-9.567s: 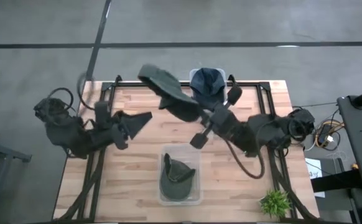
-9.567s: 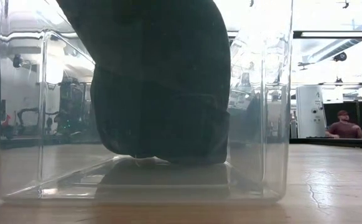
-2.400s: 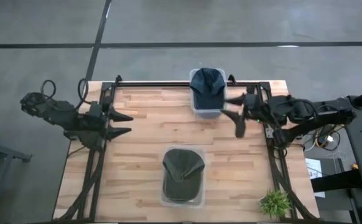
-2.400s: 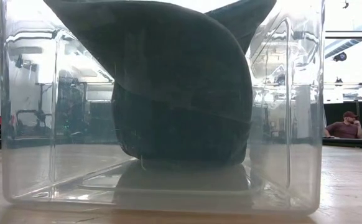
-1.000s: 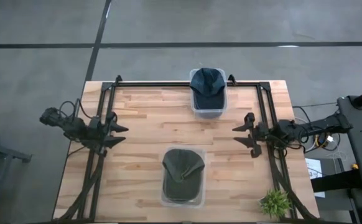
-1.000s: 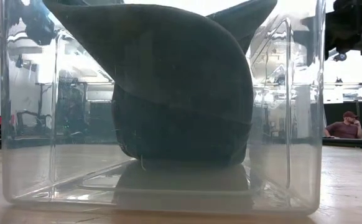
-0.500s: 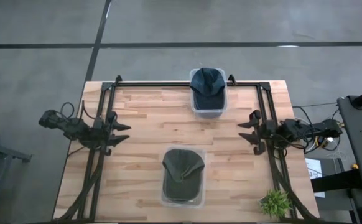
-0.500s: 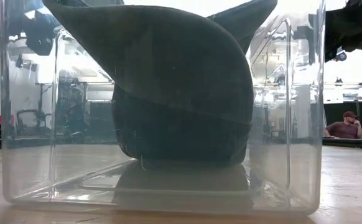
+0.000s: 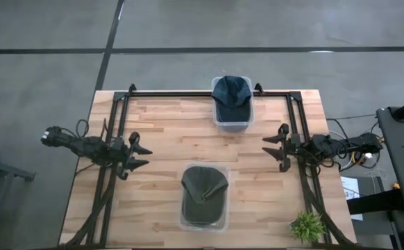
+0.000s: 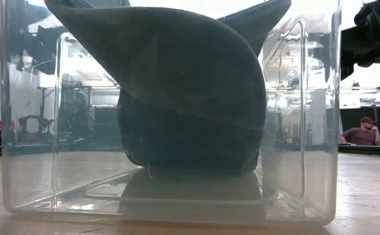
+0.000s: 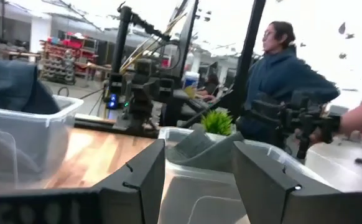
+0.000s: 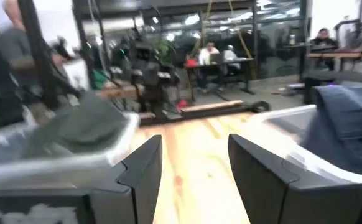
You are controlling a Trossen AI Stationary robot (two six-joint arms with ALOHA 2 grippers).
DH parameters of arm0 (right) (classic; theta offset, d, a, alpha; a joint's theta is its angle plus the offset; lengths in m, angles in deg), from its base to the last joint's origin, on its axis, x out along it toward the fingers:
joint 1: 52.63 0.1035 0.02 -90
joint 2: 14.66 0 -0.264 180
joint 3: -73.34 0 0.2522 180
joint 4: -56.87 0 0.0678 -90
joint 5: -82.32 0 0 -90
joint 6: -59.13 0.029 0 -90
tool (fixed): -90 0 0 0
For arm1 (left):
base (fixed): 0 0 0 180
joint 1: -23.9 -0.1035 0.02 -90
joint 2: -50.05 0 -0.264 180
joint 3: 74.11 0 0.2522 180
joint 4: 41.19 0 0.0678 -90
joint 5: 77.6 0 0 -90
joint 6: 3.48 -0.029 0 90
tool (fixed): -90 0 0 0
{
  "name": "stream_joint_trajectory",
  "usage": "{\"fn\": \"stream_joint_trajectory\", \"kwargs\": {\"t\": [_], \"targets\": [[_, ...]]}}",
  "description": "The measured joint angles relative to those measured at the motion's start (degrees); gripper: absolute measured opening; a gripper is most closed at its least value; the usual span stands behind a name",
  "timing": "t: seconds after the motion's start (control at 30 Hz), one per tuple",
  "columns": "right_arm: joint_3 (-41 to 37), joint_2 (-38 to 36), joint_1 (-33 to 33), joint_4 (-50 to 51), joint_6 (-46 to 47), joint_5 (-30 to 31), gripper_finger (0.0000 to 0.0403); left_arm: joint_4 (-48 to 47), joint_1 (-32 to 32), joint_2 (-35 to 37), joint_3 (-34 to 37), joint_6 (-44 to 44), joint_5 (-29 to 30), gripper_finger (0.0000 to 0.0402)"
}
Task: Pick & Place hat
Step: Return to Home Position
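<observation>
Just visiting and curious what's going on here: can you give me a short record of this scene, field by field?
blue cap: in the far clear bin
gray cap: in the near clear bin
left jaws: open, empty, at the table's left edge
right jaws: open, empty, at the right edge
plant: near right corner
person: in the room behind

Strong backlight glare through the transparent bin (image 10: pixel 30 130); even light overhead.

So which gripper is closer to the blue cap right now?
Right. The right gripper sits by the right edge of the table, a short diagonal from the blue cap; the left gripper is by the left edge, farther away.
</observation>
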Motion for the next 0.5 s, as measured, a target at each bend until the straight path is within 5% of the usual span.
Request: {"fn": "stream_joint_trajectory", "kwargs": {"t": [0.33, 0.5], "targets": [[0.0, 0.4, 0.1, 2.9, -3.9, -2.7, 0.0176, -0.2, -0.5, 0.1, 0.2, -2.6, 0.4, 0.0176], [0.0, 0.8, 0.1, 2.9, -6.9, -2.7, 0.0180, -0.8, -0.5, 0.1, 0.2, -1.6, 5.1, 0.0176]]}}
